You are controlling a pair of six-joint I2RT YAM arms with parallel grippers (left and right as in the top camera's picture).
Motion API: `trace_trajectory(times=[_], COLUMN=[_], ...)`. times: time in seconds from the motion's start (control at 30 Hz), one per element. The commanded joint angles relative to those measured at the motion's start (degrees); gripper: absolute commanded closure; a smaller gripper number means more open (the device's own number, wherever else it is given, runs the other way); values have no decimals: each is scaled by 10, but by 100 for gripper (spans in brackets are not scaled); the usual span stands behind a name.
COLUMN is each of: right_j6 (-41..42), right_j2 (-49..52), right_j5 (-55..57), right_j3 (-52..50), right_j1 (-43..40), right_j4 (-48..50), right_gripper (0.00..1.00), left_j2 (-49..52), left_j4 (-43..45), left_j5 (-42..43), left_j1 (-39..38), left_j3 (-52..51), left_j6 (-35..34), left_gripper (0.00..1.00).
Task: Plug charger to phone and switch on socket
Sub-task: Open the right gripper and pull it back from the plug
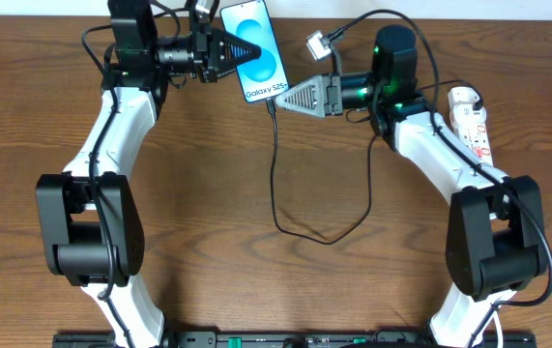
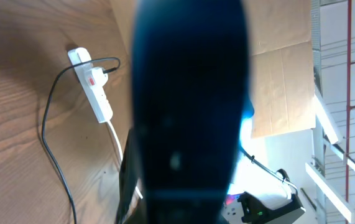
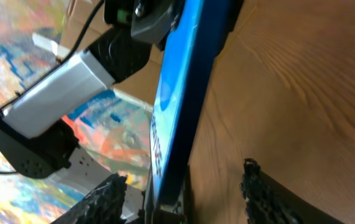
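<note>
Slim glossy phone (image 1: pixel 251 17) (blue screen); grained wooden table (image 1: pixel 208 174).

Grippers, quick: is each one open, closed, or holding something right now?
Left gripper: closed on the phone.
Right gripper: open at the phone's bottom end, holding nothing.

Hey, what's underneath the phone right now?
Wood table shows around the phone, but the spot beneath is covered by the phone itself. The left end effector grips its edge.
</note>
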Motion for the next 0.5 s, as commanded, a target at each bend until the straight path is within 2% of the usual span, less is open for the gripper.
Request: trace_trajectory(times=[0.0, 0.27, 0.33, 0.47], right_j6=[-4, -5, -10, -36], right_j2=[-2, -2, -2, -2], right_j5=[-8, -9, -9, -9], right_j3=[8, 7, 7, 7], right_j1=[-14, -52, -62, -78], right_j4=[0, -9, -9, -33], right_gripper=[38, 34, 27, 26], left_j2=[-5, -2, -2, -2], left_j4=[3, 3, 3, 3], left_j5=[16, 4, -3, -7], left_j1=[3, 3, 3, 2], left_j3=[5, -38, -56, -89], left_j6=[26, 45, 45, 63], left_gripper=[93, 92, 93, 93])
